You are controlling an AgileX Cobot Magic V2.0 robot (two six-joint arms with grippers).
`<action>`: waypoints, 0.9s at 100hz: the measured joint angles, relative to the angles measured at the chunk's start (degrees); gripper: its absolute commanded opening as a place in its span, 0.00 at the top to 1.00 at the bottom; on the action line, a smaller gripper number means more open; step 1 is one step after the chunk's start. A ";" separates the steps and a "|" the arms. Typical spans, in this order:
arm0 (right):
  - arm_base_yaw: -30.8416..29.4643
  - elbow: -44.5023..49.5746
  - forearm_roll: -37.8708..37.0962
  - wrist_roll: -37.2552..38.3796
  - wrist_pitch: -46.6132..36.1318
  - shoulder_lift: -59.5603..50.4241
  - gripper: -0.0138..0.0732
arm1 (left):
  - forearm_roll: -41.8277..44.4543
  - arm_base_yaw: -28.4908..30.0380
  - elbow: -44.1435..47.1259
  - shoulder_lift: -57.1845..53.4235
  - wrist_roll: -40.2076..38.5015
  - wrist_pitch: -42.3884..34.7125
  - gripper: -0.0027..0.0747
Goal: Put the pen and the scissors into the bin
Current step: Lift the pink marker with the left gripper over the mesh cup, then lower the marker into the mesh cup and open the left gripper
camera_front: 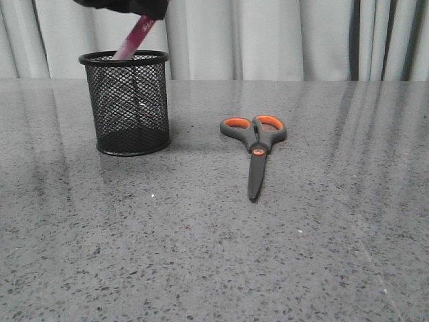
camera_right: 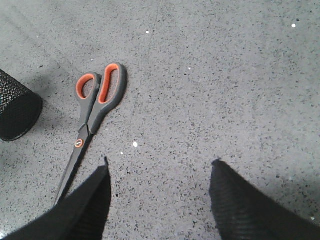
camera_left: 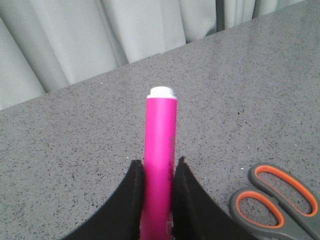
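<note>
Magenta pen (camera_front: 137,35) is clamped in your left fingers (camera_left: 134,200), slanted with its lower end inside the bin (camera_front: 131,104); release it next. Scissors (camera_front: 255,146) lie flat on the bench (camera_front: 214,255), your right fingers (camera_right: 100,192) spread empty off to one side of them.

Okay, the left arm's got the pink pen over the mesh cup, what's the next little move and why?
Probably lower it a bit further, then open. The left gripper is shut on the pen, which leans with its lower end already past the rim of the bin, so release should drop it inside. The scissors lie on the table.
</note>
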 measured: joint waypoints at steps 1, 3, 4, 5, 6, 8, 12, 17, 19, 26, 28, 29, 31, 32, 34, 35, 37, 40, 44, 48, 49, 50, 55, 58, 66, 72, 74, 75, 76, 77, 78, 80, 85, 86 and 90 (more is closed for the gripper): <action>0.00 0.00 0.00 0.00 0.00 0.00 0.39 | 0.00 0.00 0.00 -0.03 0.00 0.00 0.99; 0.00 0.00 0.00 0.00 0.00 0.00 0.39 | 0.00 0.00 0.00 0.04 0.00 0.00 0.99; 0.00 0.00 0.00 0.00 0.00 0.00 0.39 | 0.00 0.00 0.00 0.15 0.00 0.00 0.99; 0.00 0.00 0.00 0.00 0.00 0.00 0.39 | 0.00 0.00 0.00 0.13 0.00 0.00 0.99; 0.00 0.00 0.00 0.00 0.00 0.00 0.39 | 0.00 0.00 0.00 0.13 0.00 0.00 0.99; 0.00 0.00 0.00 0.00 0.00 0.00 0.39 | 0.00 0.00 0.00 0.13 0.00 0.00 0.99; 0.00 0.00 0.00 0.00 0.00 0.00 0.39 | 0.00 0.00 0.00 0.13 0.00 0.00 0.99; 0.00 0.00 0.00 0.00 0.00 0.00 0.39 | 0.00 0.00 0.00 0.13 0.00 0.00 0.99; 0.00 0.00 0.00 0.00 0.00 0.00 0.39 | 0.00 0.00 0.00 0.13 0.00 0.00 0.99; 0.00 0.00 0.00 0.00 0.00 0.00 0.39 | 0.00 0.00 0.00 0.13 0.00 0.30 0.99; 0.00 0.00 0.00 0.00 0.00 0.00 0.39 | 0.00 0.00 0.00 0.13 0.00 0.40 0.99; 0.00 0.00 0.00 0.00 0.00 0.00 0.39 | 0.00 0.00 0.00 0.13 0.00 0.56 0.99; 0.00 0.00 0.00 0.00 0.00 0.00 0.39 | 0.00 0.00 0.00 0.13 0.00 0.72 0.99; 0.00 0.00 0.00 0.00 0.00 0.00 0.39 | 0.00 0.00 0.00 0.13 0.00 0.71 0.99; 0.00 0.00 0.00 0.00 0.00 0.00 0.39 | 0.00 0.00 0.00 0.13 0.00 0.85 0.99; 0.00 0.00 0.00 0.00 0.00 0.00 0.39 | 0.00 0.00 0.00 0.13 0.00 0.85 0.99; 0.00 0.00 0.00 0.00 0.00 0.00 0.39 | 0.00 0.00 0.00 0.13 0.00 1.13 0.99; 0.00 0.00 0.00 0.00 0.00 0.00 0.39 | 0.00 0.00 0.00 0.13 0.00 1.26 0.99; 0.00 0.00 0.00 0.00 0.00 0.00 0.39 | 0.00 0.00 0.00 0.13 0.00 1.76 0.99; 0.00 0.00 0.00 0.00 0.00 0.00 0.39 | 0.00 0.00 0.00 0.13 0.00 2.21 0.99; 0.00 0.00 0.00 0.00 0.00 0.00 0.39 | 0.00 0.00 0.00 0.13 0.00 2.37 0.99; 0.00 0.00 0.00 0.00 0.00 0.00 0.39 | 0.00 0.00 0.00 0.13 0.00 2.54 0.99; 0.00 0.00 0.00 0.00 0.00 0.00 0.39 | 0.00 0.00 0.00 0.18 0.00 2.93 0.99; 0.00 0.00 0.00 0.00 0.00 0.00 0.39 | 0.00 0.00 0.00 0.26 0.00 3.16 0.99; 0.00 0.00 0.00 0.00 0.00 0.00 0.39 | 0.00 0.00 0.00 0.68 0.00 4.36 0.99; 0.00 0.00 0.00 0.00 0.00 0.00 0.39 | 0.00 0.00 0.00 1.09 0.00 5.33 0.99; 0.00 0.00 0.00 0.00 0.00 0.00 0.39 | 0.00 0.00 0.00 1.23 0.00 5.47 0.99; 0.00 0.00 0.00 0.00 0.00 0.00 0.39 | 0.00 0.00 0.00 1.21 0.00 5.47 0.99; 0.00 0.00 0.00 0.00 0.00 0.00 0.39 | 0.00 0.00 0.00 1.21 0.00 5.47 0.99; 0.00 0.00 0.00 0.00 0.00 0.00 0.39 | 0.00 0.00 0.00 1.21 0.00 5.47 0.99; 0.00 0.00 0.00 0.00 0.00 0.00 0.39 | 0.00 0.00 0.00 1.21 0.00 5.47 0.99; 0.00 0.00 0.00 0.00 0.00 0.00 0.39 | 0.00 0.00 0.00 1.21 0.00 5.47 0.99; 0.00 0.00 0.00 0.00 0.00 0.00 0.39 | 0.00 0.00 0.00 1.21 0.00 5.47 0.99; 0.00 0.00 0.00 0.00 0.00 0.00 0.39 | 0.00 0.00 0.00 1.21 0.00 5.47 0.99; 0.00 0.00 0.00 0.00 0.00 0.00 0.39 | 0.00 0.00 0.00 1.21 0.00 5.47 0.99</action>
